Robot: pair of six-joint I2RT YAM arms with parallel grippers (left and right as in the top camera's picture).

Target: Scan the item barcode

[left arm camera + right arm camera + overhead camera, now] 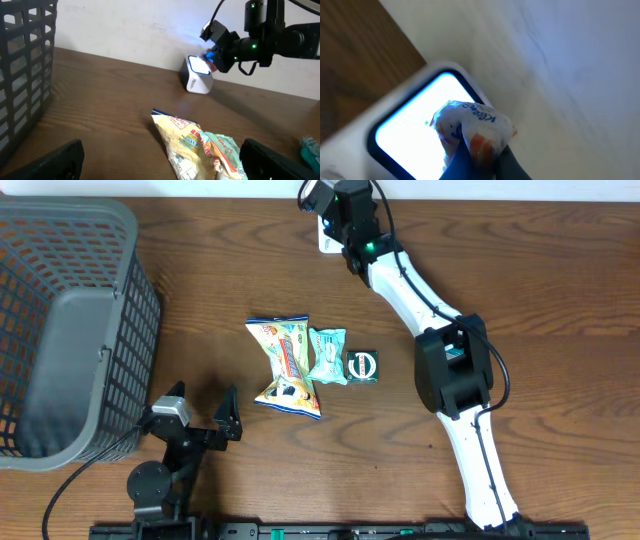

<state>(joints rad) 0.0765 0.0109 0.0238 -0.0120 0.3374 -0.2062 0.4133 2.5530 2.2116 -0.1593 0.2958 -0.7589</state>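
Observation:
My right gripper is shut on a small white packet with blue and orange print. It holds the packet right in front of the lit window of the white barcode scanner. The scanner stands at the table's far edge against the wall, with the right gripper over it. In the left wrist view the packet hangs just beside the scanner. My left gripper stands open near the front left, nothing between its fingers. It faces a yellow snack bag.
A grey mesh basket fills the left side. In the middle of the table lie the yellow snack bag, a teal packet and a dark green packet. The right arm's elbow hangs just right of them.

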